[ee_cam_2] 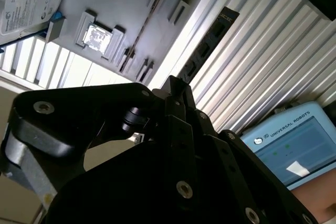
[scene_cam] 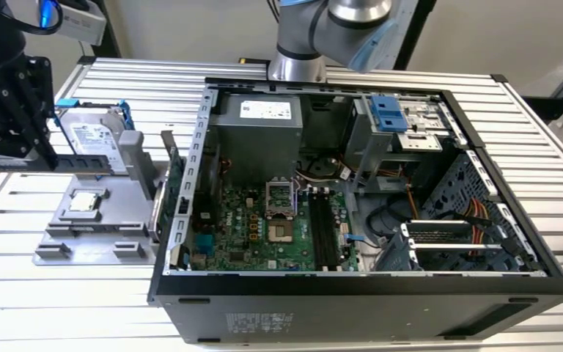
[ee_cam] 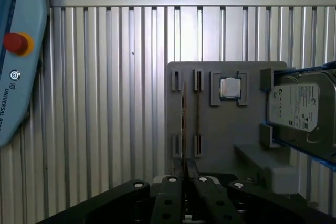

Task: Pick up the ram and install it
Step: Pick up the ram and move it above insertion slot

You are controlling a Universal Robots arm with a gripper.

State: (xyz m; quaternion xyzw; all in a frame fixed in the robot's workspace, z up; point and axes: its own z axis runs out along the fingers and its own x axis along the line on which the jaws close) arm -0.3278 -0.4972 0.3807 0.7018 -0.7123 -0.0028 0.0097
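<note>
Near the edge of the surface [scene_cam: 67,301] at the exterior view's left, the pincer [ee_cam_2: 176,85] pinches the ram [ee_cam_2: 210,40] near its middle, clear of the grey holder [ee_cam: 231,129]; the motherboard's black memory slots [scene_cam: 322,231] stand empty, installation undone.

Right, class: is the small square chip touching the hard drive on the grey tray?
Apart. The first wrist view shows a strip of bare grey tray running between the chip and the hard drive, so a gap is plain.
</note>
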